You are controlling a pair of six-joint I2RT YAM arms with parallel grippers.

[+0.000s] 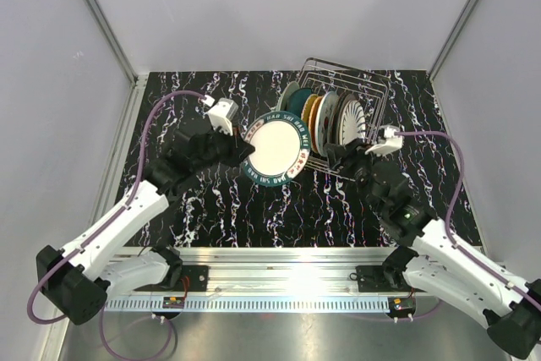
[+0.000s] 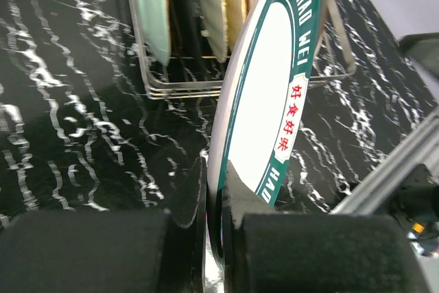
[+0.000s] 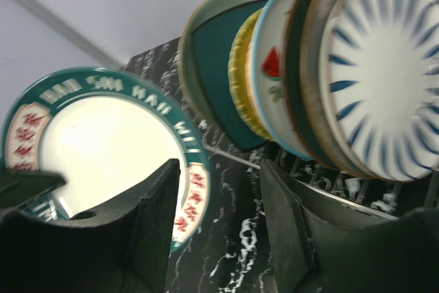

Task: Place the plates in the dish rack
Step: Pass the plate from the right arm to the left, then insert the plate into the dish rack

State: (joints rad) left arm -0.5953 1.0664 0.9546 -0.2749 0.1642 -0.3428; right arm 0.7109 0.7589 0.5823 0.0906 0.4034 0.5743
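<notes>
A white plate with a dark teal lettered rim [image 1: 275,151] is held upright high above the table, in front of the dish rack [image 1: 379,95]. My left gripper [image 1: 248,148] is shut on its left rim; the left wrist view shows the rim of this plate [image 2: 267,101] pinched between the two pads of that gripper [image 2: 216,200]. Several plates [image 1: 325,116] stand on edge in the rack. My right gripper [image 1: 338,158] is open by the rack's front corner, with nothing between its fingers [image 3: 219,217]. It is just right of the held plate [image 3: 103,142].
In the right wrist view the racked plates include a dark teal one [image 3: 212,66], a white one with a strawberry [image 3: 271,73] and a white one with blue rays [image 3: 391,66]. White walls enclose the black marbled table [image 1: 194,107].
</notes>
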